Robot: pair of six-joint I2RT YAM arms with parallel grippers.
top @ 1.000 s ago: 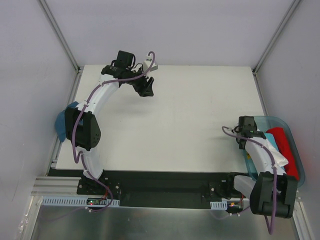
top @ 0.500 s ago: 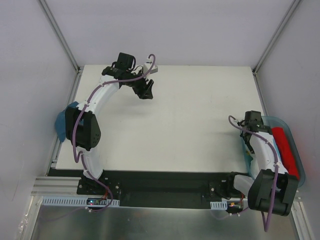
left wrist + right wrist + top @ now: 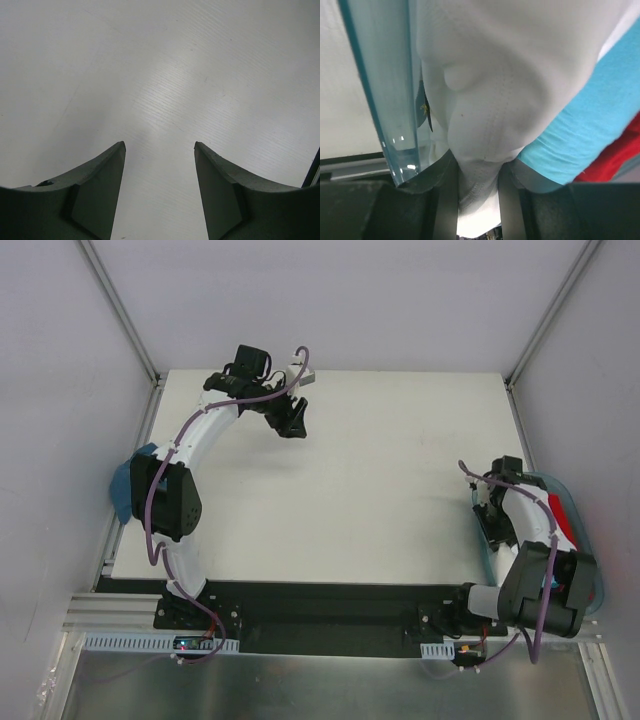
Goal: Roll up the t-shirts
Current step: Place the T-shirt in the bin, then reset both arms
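Observation:
My right gripper (image 3: 479,162) is down inside the clear bin (image 3: 385,90) and is shut on a fold of the white t-shirt (image 3: 510,65). The teal t-shirt (image 3: 590,125) lies under it to the right, with the red t-shirt (image 3: 615,155) beyond. In the top view the right gripper (image 3: 492,520) is at the bin's left side and the red t-shirt (image 3: 565,520) shows beside the arm. A dark blue cloth (image 3: 122,490) sticks out at the table's left edge behind the left arm. My left gripper (image 3: 290,420) hovers open and empty over bare table at the back left (image 3: 159,145).
The bin's rim (image 3: 598,570) hangs over the table's right edge. The white table (image 3: 380,480) is framed by metal posts and grey walls. The bin wall stands close to the left of my right fingers.
The right arm has swung right over the bin and dropped its gripper into it, onto the white t-shirt. The left arm has barely moved.

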